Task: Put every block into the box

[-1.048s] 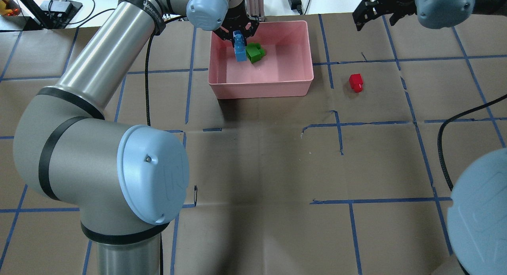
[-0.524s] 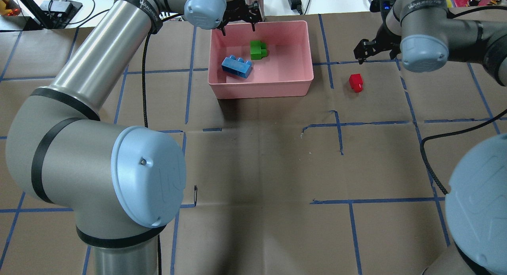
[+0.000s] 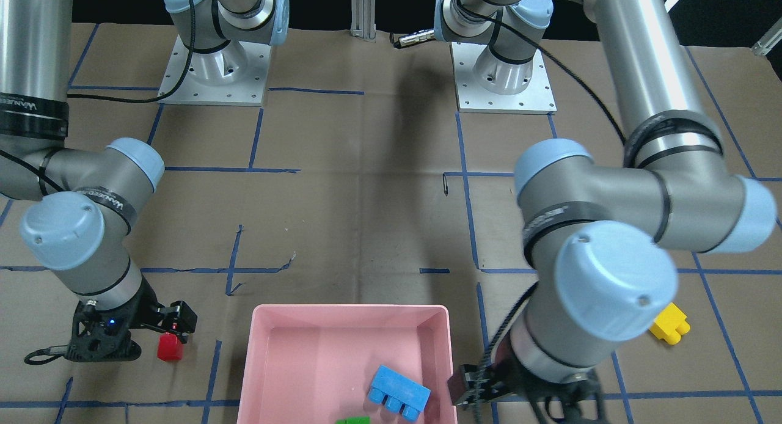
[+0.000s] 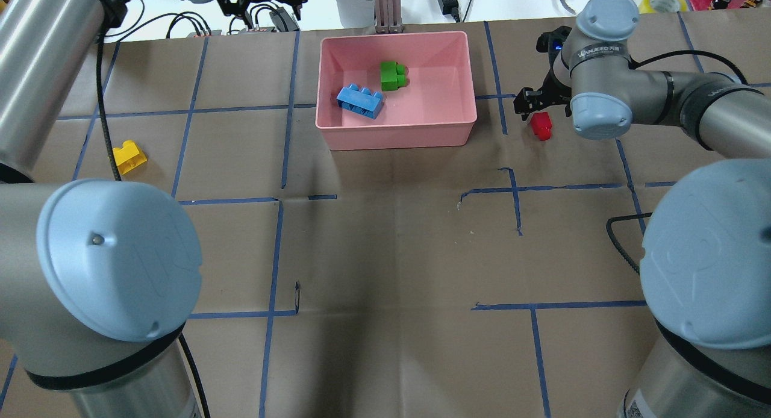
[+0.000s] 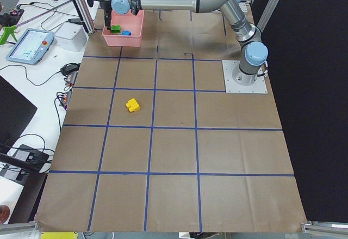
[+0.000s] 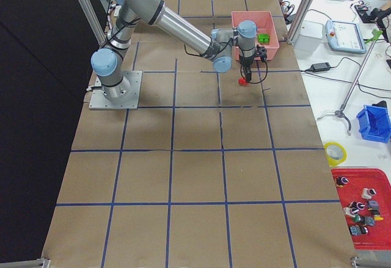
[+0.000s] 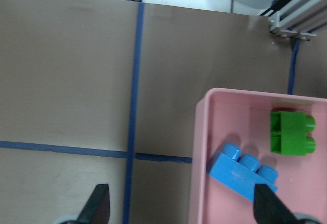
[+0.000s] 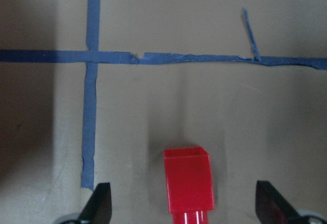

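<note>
The pink box [image 4: 397, 135] stands at the far middle of the table. In it lie the blue block [image 4: 359, 101] and the green block [image 4: 392, 76]; both also show in the left wrist view, the blue block [image 7: 244, 171] and the green block [image 7: 291, 132]. The red block [image 4: 541, 126] lies on the table right of the box. My right gripper [image 4: 536, 102] is open just above it, its fingertips either side of the red block [image 8: 188, 183]. The yellow block [image 4: 129, 156] lies at the far left. My left gripper [image 4: 263, 2] is open and empty, high up left of the box.
An aluminium post [image 4: 385, 8] stands right behind the box. Cables and devices lie beyond the table's far edge. Blue tape lines cross the brown paper. My left arm's cable [image 4: 102, 105] hangs well clear of the yellow block.
My left gripper let the blue block drop into the box, then swung away to the left, uncovering the yellow block. My right gripper came down over the red block.
</note>
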`<state>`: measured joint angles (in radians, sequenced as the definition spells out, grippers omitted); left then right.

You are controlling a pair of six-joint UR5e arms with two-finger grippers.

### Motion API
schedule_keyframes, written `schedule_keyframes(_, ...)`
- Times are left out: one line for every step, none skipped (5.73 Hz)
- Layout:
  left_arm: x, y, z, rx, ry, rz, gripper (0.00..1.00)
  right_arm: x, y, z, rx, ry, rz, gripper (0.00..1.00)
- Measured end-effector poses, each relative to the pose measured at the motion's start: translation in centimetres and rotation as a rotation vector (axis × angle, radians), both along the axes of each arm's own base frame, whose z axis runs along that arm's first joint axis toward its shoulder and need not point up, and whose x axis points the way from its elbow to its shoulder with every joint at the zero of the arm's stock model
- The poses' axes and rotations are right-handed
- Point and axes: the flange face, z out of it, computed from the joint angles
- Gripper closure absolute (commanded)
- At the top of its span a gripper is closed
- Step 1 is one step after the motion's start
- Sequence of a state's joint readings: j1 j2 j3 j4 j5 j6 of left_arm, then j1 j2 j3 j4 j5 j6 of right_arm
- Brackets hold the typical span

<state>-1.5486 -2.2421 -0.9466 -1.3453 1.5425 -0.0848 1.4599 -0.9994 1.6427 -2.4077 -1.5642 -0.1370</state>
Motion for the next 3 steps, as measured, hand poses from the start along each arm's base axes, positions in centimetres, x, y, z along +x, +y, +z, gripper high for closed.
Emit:
schedule_keyframes(6.4,0.7,0.2,0.016,-0.008,0.02,0.0,0.4,-0.2,-1.2,0.007,-0.008,-0.006,0.03)
schedule_keyframes(12.6,1.6,-0.1,0.033,-0.019,0.015,0.0,0.4,-0.3,-2.1,0.012,-0.008,-0.009,0.15)
schedule_keyframes(18.4,2.8,-0.3,0.051,-0.035,-0.036,0.0,0.3,-0.3,-2.5,0.016,-0.002,-0.01,0.49)
